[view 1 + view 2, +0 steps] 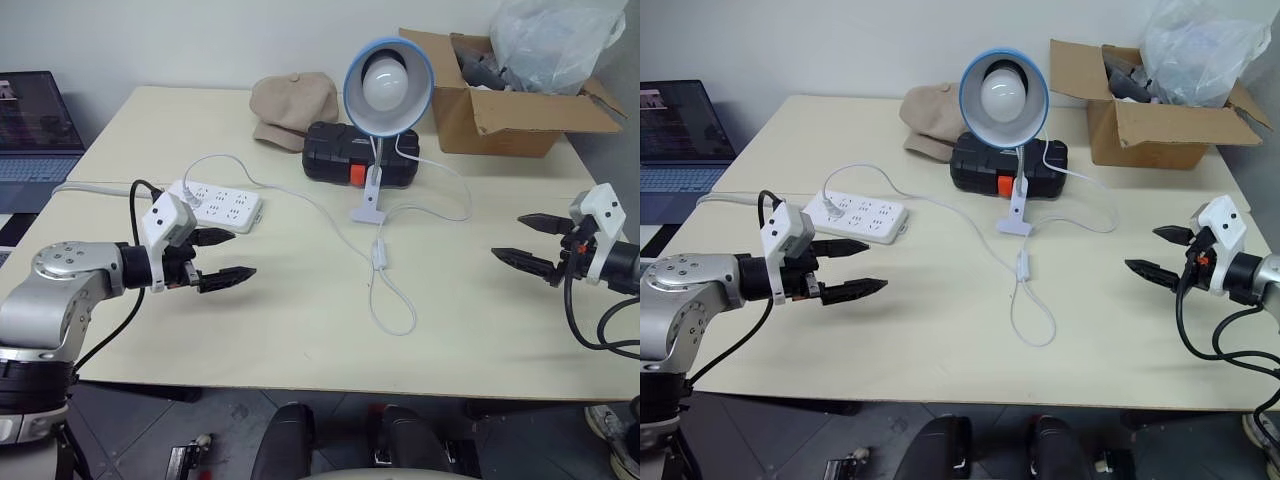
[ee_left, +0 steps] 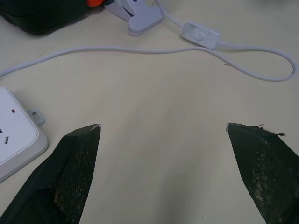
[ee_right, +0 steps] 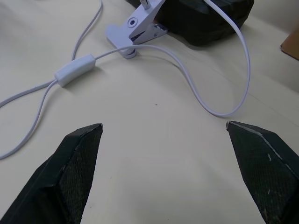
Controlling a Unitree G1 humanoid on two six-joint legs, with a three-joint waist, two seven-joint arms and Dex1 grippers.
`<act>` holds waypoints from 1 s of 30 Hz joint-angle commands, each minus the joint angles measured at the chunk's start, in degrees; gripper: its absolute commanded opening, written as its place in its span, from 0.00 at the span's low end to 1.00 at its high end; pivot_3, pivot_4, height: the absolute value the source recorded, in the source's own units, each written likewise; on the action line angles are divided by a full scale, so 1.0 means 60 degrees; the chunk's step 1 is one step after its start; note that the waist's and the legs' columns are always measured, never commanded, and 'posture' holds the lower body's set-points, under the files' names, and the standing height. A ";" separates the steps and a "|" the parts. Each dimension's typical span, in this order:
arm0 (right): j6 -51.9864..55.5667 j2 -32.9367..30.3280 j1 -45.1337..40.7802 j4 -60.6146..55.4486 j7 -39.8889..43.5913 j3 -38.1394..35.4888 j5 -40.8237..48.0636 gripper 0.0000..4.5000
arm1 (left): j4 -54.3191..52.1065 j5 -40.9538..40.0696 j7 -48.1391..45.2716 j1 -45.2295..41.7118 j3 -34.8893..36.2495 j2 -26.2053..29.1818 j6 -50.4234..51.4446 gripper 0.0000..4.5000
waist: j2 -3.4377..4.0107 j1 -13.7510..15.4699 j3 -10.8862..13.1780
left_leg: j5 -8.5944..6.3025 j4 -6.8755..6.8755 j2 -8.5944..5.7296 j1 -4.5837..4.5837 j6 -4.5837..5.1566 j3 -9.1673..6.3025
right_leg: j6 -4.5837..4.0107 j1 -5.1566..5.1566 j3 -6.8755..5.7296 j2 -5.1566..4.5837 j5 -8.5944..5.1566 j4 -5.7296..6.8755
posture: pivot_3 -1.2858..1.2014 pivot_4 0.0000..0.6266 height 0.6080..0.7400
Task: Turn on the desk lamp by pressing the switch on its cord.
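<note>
Left eye view: we hover the left gripper (image 1: pixel 226 256) with jaws spread and nothing between them, over bare table (image 1: pixel 300 340) beside the power strip (image 1: pixel 220 204); right gripper (image 1: pixel 530 242) likewise released and unloaded, near the table's right edge. Open tabletop lies between both grippers, with the switch (image 1: pixel 380 254) sitting mid-table, inline on the cord (image 1: pixel 392 318), which loops toward the near edge. The desk lamp (image 1: pixel 388 84) stands behind it on its clip base, bulb unlit, just in front of a black case (image 1: pixel 335 152). A tan cap (image 1: pixel 292 108) and a cardboard box (image 1: pixel 500 112) with a plastic bag (image 1: pixel 560 40) crowd the far side; a laptop (image 1: pixel 35 125) is cut off at the left. Right eye view: same layout, switch well apart from both grippers, and the right arm is cut by the frame edge. Left wrist view: we see both our fingers (image 2: pixel 77 163) wide apart over empty table, switch and cord loop ahead, power strip corner cut off, lamp clip partly out of frame. Right wrist view: fingers splayed, switch ahead, clip base against the black case, lamp shade out of frame.
</note>
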 commanded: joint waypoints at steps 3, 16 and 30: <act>0.0041 -0.0142 0.0001 -0.0454 0.0039 -0.0201 0.0081 0.98 | -0.0434 0.0056 -0.0154 0.0124 0.0066 0.0137 -0.0183 1.00 | 0.0000 -0.0003 0.0000 | 0.0000 -0.0001 0.0001 0.0001 0.0000 0.0004 | 0.0000 -0.0002 0.0006 0.0001 0.0000 0.0001 | 0.52 0.24 1.00; 0.2084 -0.0116 -0.0020 -0.1278 -0.0499 -0.0173 0.0564 0.98 | -0.0582 -0.0444 -0.0902 0.0174 0.0353 0.0156 -0.0417 1.00 | 0.0000 -0.0001 0.0000 | 0.0000 -0.0001 0.0001 0.0001 0.0000 0.0020 | 0.0007 -0.0012 0.0033 0.0003 0.0005 0.0002 | 0.52 0.24 1.00; 0.5232 0.0551 -0.2034 -0.2154 -0.1973 0.0507 0.1430 0.98 | -0.1219 -0.0573 -0.1287 -0.0107 -0.0307 0.0130 -0.0099 1.00 | -0.0001 -0.0067 0.0000 | -0.0001 -0.0003 0.0003 -0.0007 0.0001 0.0031 | 0.0016 -0.0028 0.0057 0.0013 0.0010 0.0004 | 0.52 0.24 1.00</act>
